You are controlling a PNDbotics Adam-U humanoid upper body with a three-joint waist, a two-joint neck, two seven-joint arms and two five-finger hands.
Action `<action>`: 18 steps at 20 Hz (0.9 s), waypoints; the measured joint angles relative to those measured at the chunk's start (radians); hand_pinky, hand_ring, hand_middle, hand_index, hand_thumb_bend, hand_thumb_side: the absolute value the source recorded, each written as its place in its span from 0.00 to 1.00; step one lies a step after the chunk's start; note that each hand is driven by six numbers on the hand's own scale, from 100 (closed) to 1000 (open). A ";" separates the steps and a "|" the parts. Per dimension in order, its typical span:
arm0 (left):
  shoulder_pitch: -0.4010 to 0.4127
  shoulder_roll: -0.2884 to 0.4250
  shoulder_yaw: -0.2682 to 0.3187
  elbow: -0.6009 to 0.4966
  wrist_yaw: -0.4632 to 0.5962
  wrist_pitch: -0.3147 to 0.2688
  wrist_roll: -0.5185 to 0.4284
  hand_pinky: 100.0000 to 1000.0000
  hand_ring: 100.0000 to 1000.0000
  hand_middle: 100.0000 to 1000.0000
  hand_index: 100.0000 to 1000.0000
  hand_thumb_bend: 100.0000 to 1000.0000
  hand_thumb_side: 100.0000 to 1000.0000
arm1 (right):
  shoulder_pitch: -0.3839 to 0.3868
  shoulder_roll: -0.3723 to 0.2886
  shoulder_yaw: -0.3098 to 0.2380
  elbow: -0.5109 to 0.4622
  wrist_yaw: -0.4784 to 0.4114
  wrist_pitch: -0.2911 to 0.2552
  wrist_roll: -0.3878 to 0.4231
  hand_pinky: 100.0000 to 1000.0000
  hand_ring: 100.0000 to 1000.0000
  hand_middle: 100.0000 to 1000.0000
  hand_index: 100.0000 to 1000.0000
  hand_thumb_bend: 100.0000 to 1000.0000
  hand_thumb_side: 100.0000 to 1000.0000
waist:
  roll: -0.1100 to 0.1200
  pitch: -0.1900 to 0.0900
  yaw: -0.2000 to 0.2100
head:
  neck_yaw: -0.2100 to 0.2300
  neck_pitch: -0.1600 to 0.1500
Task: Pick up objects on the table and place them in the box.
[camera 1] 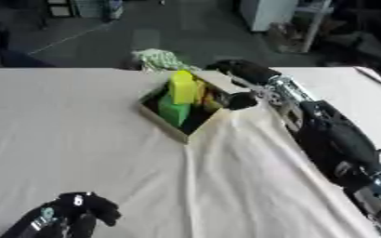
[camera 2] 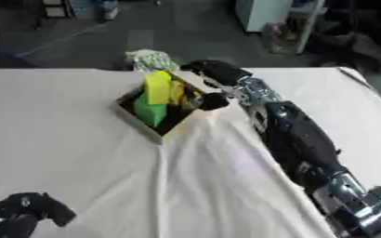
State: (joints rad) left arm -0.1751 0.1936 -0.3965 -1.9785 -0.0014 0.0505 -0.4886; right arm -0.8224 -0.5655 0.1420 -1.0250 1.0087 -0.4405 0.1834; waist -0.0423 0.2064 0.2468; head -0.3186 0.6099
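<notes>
In the left eye view, your right hand [camera 1: 241,74] sits at the box [camera 1: 167,126], at its far right rim; whether its fingers grip anything I cannot tell. The yellow block [camera 1: 182,87] stands upright inside, just left of the thumb. In the right eye view, your left hand [camera 2: 23,211] idles curled and empty, well apart.

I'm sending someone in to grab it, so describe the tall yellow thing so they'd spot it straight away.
Start at the white-clothed table and find the small open box near its far middle, by the robot's right hand. The yellow block stands upright inside, rising above the rim. It is taller and paler than the green block below it.
</notes>
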 measured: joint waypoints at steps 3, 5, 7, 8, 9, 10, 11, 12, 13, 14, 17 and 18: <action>0.002 0.000 0.000 0.000 -0.001 -0.001 0.001 0.69 0.66 0.49 0.70 0.00 0.67 | 0.014 -0.015 -0.006 -0.049 -0.016 -0.008 0.026 0.88 0.90 0.88 1.00 0.01 0.38 | 0.000 0.000 -0.002 | 0.001 -0.001; 0.005 0.000 0.000 0.000 -0.003 -0.001 0.001 0.69 0.66 0.49 0.70 0.00 0.68 | 0.022 -0.029 -0.008 -0.080 -0.041 -0.005 0.036 0.87 0.90 0.87 1.00 0.00 0.36 | -0.001 0.000 -0.007 | 0.002 -0.003; 0.007 0.000 0.000 0.000 -0.005 -0.001 0.002 0.69 0.66 0.49 0.70 0.00 0.68 | 0.032 -0.041 -0.013 -0.107 -0.078 0.004 0.042 0.86 0.88 0.86 0.99 0.00 0.33 | -0.002 0.000 -0.008 | 0.004 -0.004; 0.007 0.000 0.000 0.000 -0.005 -0.001 0.002 0.69 0.66 0.49 0.70 0.00 0.68 | 0.037 -0.046 -0.016 -0.121 -0.099 0.011 0.043 0.85 0.87 0.85 0.99 0.00 0.31 | -0.003 0.000 -0.008 | 0.005 -0.004; 0.007 0.000 0.000 0.000 -0.005 0.000 0.003 0.69 0.66 0.49 0.70 0.00 0.68 | 0.044 -0.051 -0.019 -0.135 -0.124 0.018 0.042 0.85 0.87 0.84 0.98 0.00 0.30 | -0.003 0.000 -0.009 | 0.006 -0.004; 0.007 0.000 0.000 0.000 -0.006 0.000 0.003 0.69 0.66 0.49 0.70 0.00 0.68 | 0.051 -0.057 -0.022 -0.149 -0.150 0.027 0.040 0.83 0.85 0.83 0.98 0.00 0.29 | -0.003 0.000 -0.011 | 0.006 -0.004; 0.007 0.001 0.000 0.000 -0.007 0.001 0.003 0.69 0.66 0.49 0.70 0.00 0.68 | 0.058 -0.063 -0.026 -0.165 -0.179 0.036 0.036 0.82 0.84 0.82 0.98 0.00 0.29 | -0.003 -0.001 -0.012 | 0.008 -0.004; 0.008 0.001 0.000 0.000 -0.008 0.001 0.004 0.69 0.66 0.49 0.70 0.00 0.68 | 0.067 -0.069 -0.031 -0.180 -0.212 0.045 0.033 0.81 0.83 0.81 0.97 0.00 0.28 | -0.004 -0.001 -0.013 | 0.009 -0.004; 0.008 0.001 0.000 0.000 -0.008 0.001 0.004 0.69 0.66 0.49 0.70 0.00 0.68 | 0.077 -0.075 -0.035 -0.196 -0.251 0.055 0.029 0.80 0.81 0.79 0.96 0.00 0.27 | -0.005 -0.002 -0.013 | 0.010 -0.004; 0.008 0.001 0.000 0.000 -0.008 0.002 0.005 0.69 0.66 0.49 0.70 0.00 0.68 | 0.090 -0.082 -0.040 -0.214 -0.293 0.067 0.023 0.78 0.80 0.77 0.96 0.00 0.27 | -0.007 -0.002 -0.014 | 0.011 -0.005; 0.009 0.001 0.003 0.000 -0.008 0.003 0.006 0.69 0.66 0.49 0.70 0.00 0.68 | 0.142 -0.099 -0.059 -0.287 -0.437 0.109 -0.004 0.74 0.77 0.74 0.94 0.00 0.29 | -0.014 -0.004 -0.015 | 0.018 -0.005; 0.010 0.001 0.004 0.000 -0.008 0.004 0.007 0.69 0.66 0.49 0.70 0.00 0.68 | 0.164 -0.103 -0.066 -0.317 -0.484 0.125 -0.015 0.73 0.75 0.73 0.93 0.00 0.30 | -0.016 -0.004 -0.017 | 0.020 -0.005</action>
State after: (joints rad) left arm -0.1655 0.1948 -0.3922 -1.9785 -0.0097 0.0543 -0.4819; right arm -0.6579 -0.6683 0.0763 -1.3424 0.5244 -0.3157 0.1683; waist -0.0581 0.2020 0.2299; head -0.2987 0.6050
